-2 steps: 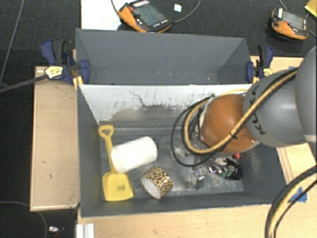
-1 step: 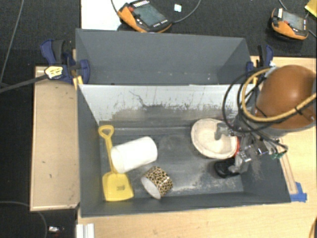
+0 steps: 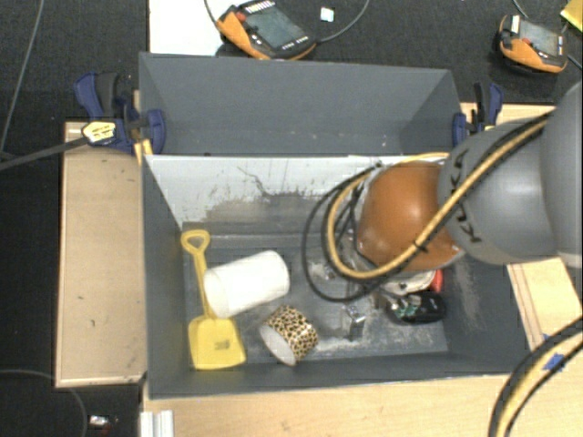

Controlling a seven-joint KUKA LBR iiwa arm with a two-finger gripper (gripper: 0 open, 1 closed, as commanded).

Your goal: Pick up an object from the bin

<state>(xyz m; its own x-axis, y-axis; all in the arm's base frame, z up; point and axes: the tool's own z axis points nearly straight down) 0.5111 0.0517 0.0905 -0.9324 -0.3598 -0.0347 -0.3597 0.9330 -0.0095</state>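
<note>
Camera view: gripper (image 3: 355, 321) low on the floor of the bin (image 3: 301, 98), right of centre, tucked under the orange wrist cover (image 3: 401, 217). Spread or pressed together? Cannot tell from up here. Just left of it, a leopard-print roll (image 3: 291, 333), tilted by the front wall. Just right, a small dark thing with red and green bits (image 3: 417, 306), half hidden. Farther left, a white cylinder (image 3: 246, 282) and a yellow toy shovel (image 3: 211, 330). As for the roll: likely light, stiff, a bit slick. Best pinched across its wall at the open end, not around the curved side.
</note>
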